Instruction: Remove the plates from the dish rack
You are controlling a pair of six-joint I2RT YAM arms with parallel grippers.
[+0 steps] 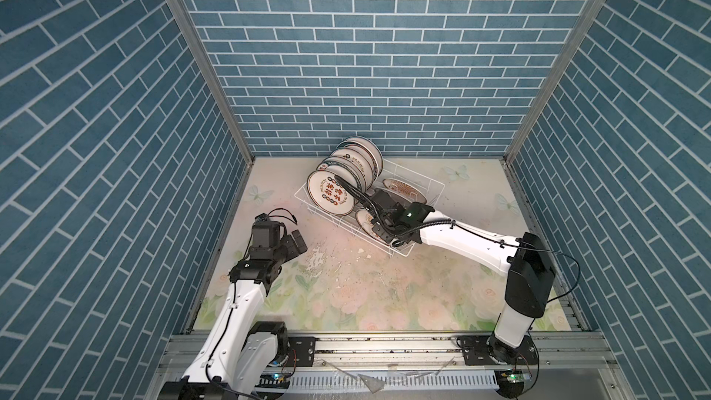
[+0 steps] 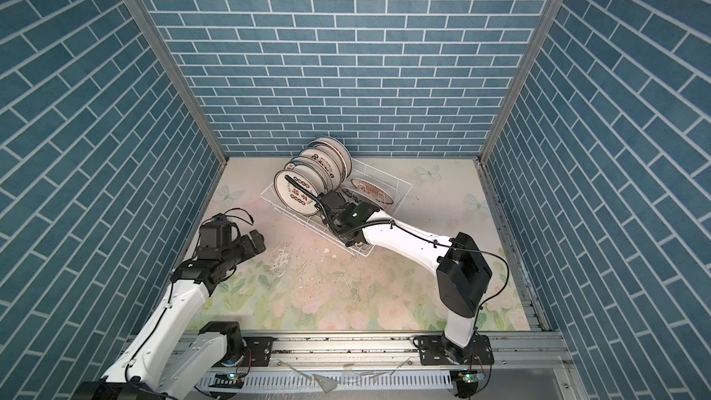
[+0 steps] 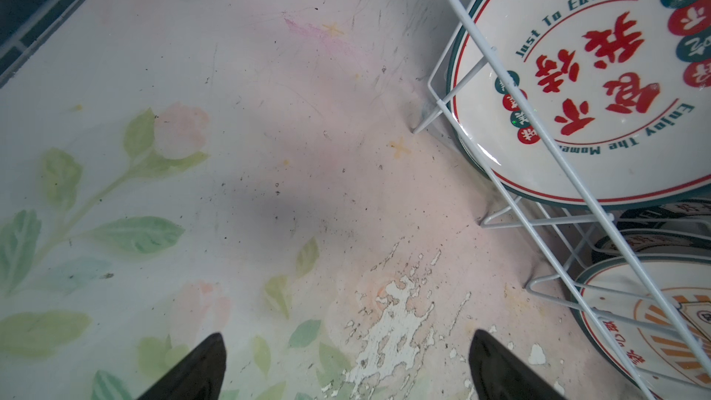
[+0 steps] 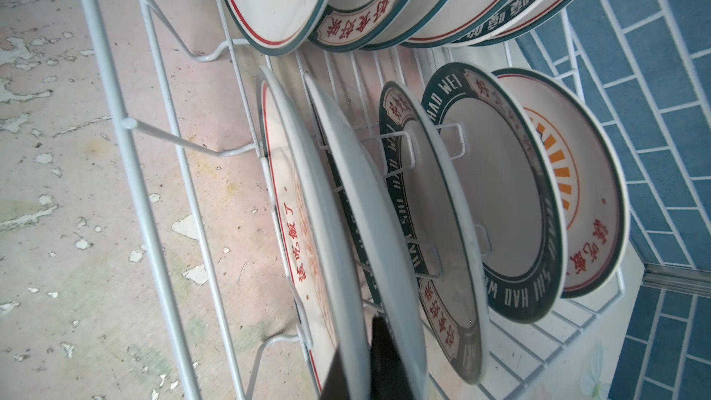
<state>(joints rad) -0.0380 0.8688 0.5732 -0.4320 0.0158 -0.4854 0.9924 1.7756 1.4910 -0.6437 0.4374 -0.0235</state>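
**Unloading, grasp stage.** Left gripper (image 3: 348,334), nearest the base rail, hangs released and empty over the floral table (image 1: 346,282), just beside the dish rack (image 4: 127,123); right gripper (image 4: 361,363) reaches into the rack's near row, clenched on the rim of the end plate (image 4: 286,225); the other plates (image 1: 331,196) stand or lean in slots farther back. Step in hand, by judgement: extracting a first plate; the next move calls for a lift along the plate's own plane, clear of divider wires and neighbours.

plates (image 1: 331,197) in dish rack (image 1: 419,180), rack at back of table (image 1: 346,282)
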